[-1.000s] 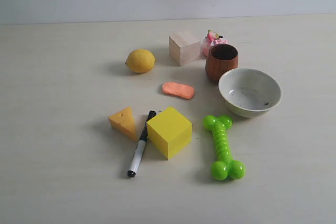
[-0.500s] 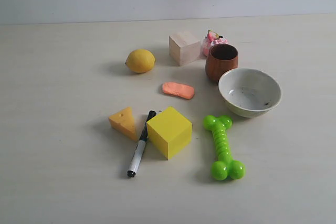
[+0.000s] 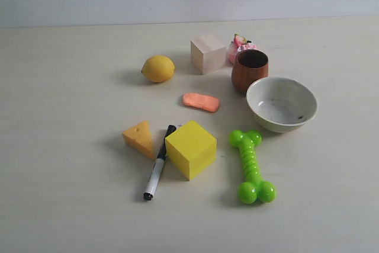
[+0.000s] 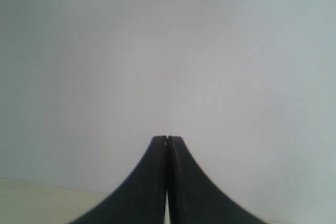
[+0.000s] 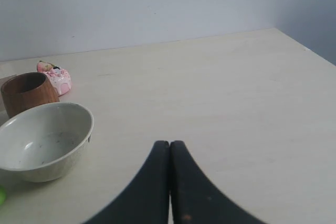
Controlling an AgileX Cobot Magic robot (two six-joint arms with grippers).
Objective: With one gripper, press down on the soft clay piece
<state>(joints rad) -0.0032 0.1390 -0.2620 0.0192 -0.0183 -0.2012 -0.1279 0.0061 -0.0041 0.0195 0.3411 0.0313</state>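
Observation:
The soft clay piece [image 3: 201, 101], a flat salmon-orange oblong, lies on the table between the lemon [image 3: 158, 68] and the yellow cube [image 3: 190, 149]. Neither arm shows in the exterior view. In the left wrist view my left gripper [image 4: 167, 139] is shut, its black jaws pressed together, facing a plain pale wall with nothing held. My right gripper [image 5: 169, 143] is shut too and empty, above bare tabletop beside the white bowl [image 5: 79, 144]. The clay is outside both wrist views.
An orange cheese wedge [image 3: 138, 137], a black-and-white marker [image 3: 157, 168], a green bone toy [image 3: 251, 166], a white bowl [image 3: 309, 114], a brown wooden cup [image 3: 249, 70], a pale wooden block [image 3: 208, 54] and a pink toy [image 3: 240, 44] surround the clay. The table's far corner [image 5: 275, 29] shows in the right wrist view.

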